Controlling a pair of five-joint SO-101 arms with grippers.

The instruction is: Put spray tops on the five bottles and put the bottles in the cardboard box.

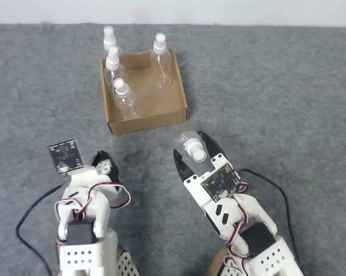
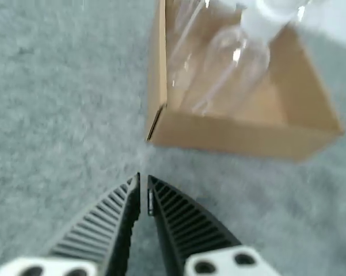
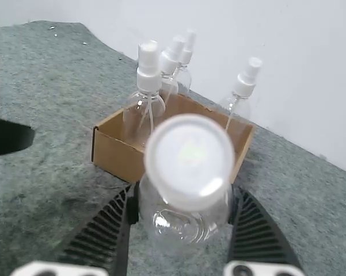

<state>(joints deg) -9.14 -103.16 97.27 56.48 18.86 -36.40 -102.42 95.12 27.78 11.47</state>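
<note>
1. Right gripper: at 5 o'clock on the grey mat; jaws clamped on either side of the held bottle, with nothing else between them.
2. Held bottle: clear body, capped with a white spray top; top turned back toward the wrist camera; lifted off or resting on the mat, cannot tell.
3. Left gripper: at 7 o'clock on the mat; jaws drawn together to a thin slit, gripping nothing; tips aimed at the near corner of the cardboard box, apart from it.
4. Cardboard box: open-topped, at 12 o'clock on the mat; at 11 o'clock from the right gripper and 1 o'clock from the left gripper; well apart from both.
5. Near-left bottle: upright inside the box at its 7 o'clock corner, white top on.
6. Mid-left bottle: upright inside the box at 10 o'clock, against the side wall, white top on.
7. Right bottle: upright inside the box at 1 o'clock, white top on, apart from the other three.
8. Far-left bottle: upright at the box's 11 o'clock corner, white top on; inside or just behind the back wall, cannot tell.
9. White wall: behind the box, at the mat's 12 o'clock edge.
</note>
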